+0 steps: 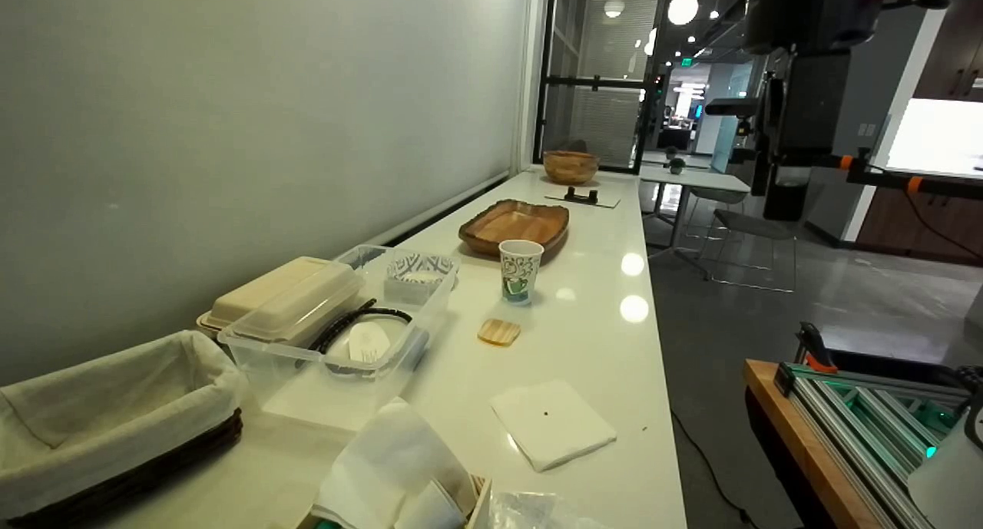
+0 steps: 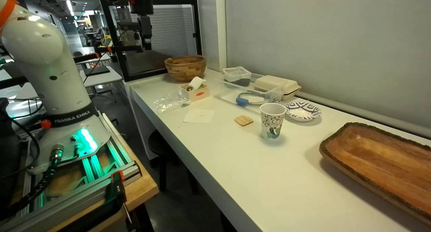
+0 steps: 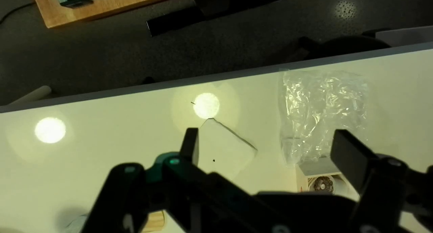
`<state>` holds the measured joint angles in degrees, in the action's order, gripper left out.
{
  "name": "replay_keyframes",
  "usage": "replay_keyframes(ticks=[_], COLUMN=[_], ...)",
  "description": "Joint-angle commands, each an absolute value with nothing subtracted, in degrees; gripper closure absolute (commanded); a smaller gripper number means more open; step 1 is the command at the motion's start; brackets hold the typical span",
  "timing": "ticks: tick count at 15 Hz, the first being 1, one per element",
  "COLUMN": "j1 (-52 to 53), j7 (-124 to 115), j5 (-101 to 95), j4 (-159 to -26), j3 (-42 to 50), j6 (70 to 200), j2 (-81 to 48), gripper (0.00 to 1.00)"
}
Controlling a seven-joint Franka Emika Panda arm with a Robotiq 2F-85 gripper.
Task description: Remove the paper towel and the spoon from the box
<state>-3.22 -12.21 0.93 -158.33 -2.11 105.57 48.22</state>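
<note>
The box (image 2: 199, 94) stands on the white counter and has pale tan sides with a red mark. It also shows at the bottom of an exterior view (image 1: 481, 504) and in the wrist view (image 3: 320, 167). The crumpled white paper towel (image 1: 395, 464) sticks up out of the box, and it shows too in an exterior view (image 2: 197, 82). A dark brown round thing (image 3: 323, 184) lies in the box beside it. I cannot make out the spoon. My gripper (image 3: 266, 141) is open and empty, high above the counter, its right finger partly covering the box in the wrist view.
A crumpled clear plastic bag (image 3: 324, 108) touches or lies close to the box. The flat square napkin (image 1: 553, 423), a wooden coaster (image 1: 499, 332), a paper cup (image 1: 520, 272), a clear tub (image 1: 307, 395), a cloth-lined basket (image 1: 115, 429) and a wooden tray (image 1: 514, 226) stand around.
</note>
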Motion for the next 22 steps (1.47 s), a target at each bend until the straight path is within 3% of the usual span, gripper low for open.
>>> replay_keyframes(ticks=[1,7,16,21,22], j1=[-3.5,-3.8,-7.5,-6.1,-4.1], j7=[-12.0,-15.6,-37.9,-49.0,-45.3], j5=[1.1,2.9,-8.6,-22.6,-19.0], j4=[-158.2,-158.0,-154.8,-147.8,-151.7], j3=[-2.3,-3.8,-14.8,-14.2,-12.1], j6=[105.5,117.3,139.1,147.0,145.4], j2=[48.2,39.0,13.8,1.5,7.1], gripper=[0.00,0.00,0.00,0.00,0.00])
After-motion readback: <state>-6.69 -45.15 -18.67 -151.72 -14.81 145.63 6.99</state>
